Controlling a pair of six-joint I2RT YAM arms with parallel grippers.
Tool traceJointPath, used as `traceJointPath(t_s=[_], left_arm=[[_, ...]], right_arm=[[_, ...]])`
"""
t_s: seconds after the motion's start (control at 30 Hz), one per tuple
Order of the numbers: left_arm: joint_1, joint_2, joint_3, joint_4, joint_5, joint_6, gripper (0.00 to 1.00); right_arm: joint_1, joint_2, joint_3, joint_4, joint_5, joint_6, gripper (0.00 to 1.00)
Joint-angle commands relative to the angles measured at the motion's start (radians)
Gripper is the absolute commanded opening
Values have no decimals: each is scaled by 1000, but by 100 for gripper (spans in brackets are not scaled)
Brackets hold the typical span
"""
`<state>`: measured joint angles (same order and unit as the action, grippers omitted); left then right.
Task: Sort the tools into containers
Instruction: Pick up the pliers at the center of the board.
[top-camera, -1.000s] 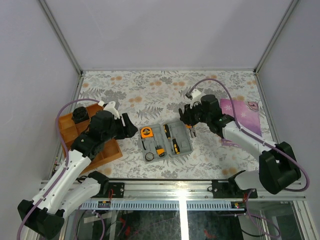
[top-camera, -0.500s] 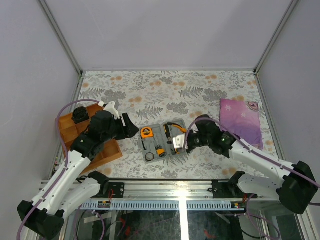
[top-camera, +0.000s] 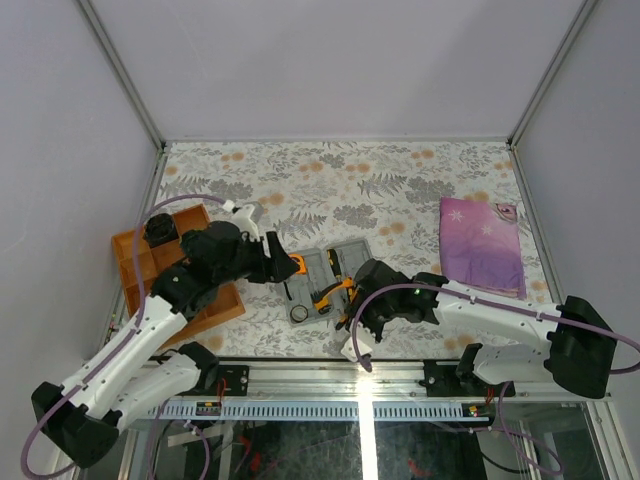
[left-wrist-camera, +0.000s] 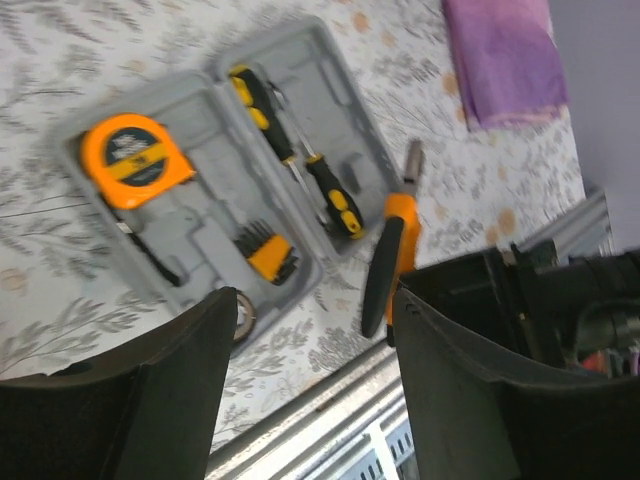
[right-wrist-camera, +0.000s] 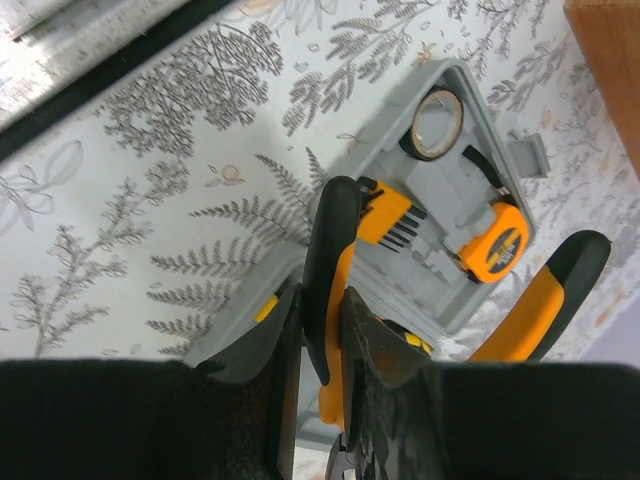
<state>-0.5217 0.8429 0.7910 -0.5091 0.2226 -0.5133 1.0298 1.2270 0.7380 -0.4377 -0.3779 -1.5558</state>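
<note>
Close to the front edge of the flowered counter (top-camera: 400, 190), the right gripper (right-wrist-camera: 322, 322) has swung round from the far right of the case. It now hangs at the case's near right edge, jaws clamped on one handle of the orange-and-black pliers (right-wrist-camera: 325, 245); the other handle splays free. Just beyond lies the open grey tool case (left-wrist-camera: 312, 82), holding the orange tape measure (left-wrist-camera: 135, 160), two screwdrivers (left-wrist-camera: 262, 105) and the bit set (left-wrist-camera: 268, 255). The left gripper (left-wrist-camera: 312, 300) has come across from the wooden tray (top-camera: 135, 255) to the case's left edge, jaws open and empty. The pliers appear next to go in.
</note>
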Motion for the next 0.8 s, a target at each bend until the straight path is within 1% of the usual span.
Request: traceJointPath(t_s=[0.0, 0.17, 0.23, 0.33, 0.43, 0.5, 0.6, 0.77], left_arm=[[-121, 21, 0, 117, -40, -29, 62], [-201, 45, -55, 203, -36, -76, 60], [-233, 62, -68, 235, -44, -92, 58], [-271, 87, -81, 262, -60, -109, 50], [-297, 104, -101, 290, -62, -128, 37], [-319, 109, -118, 312, -62, -146, 31], [-356, 109, -141, 336, -75, -170, 26], [-409, 112, -186, 380, -81, -207, 23]], right_arm=[[14, -6, 90, 43, 56, -115, 0], [19, -2, 110, 49, 53, -129, 0], [19, -1, 116, 45, 48, -130, 0], [19, -8, 114, 57, 30, -123, 0], [19, -14, 114, 65, 27, -119, 0], [20, -14, 116, 65, 30, -118, 0], [19, -12, 117, 69, 33, -113, 0], [19, -17, 110, 90, 27, -103, 0]])
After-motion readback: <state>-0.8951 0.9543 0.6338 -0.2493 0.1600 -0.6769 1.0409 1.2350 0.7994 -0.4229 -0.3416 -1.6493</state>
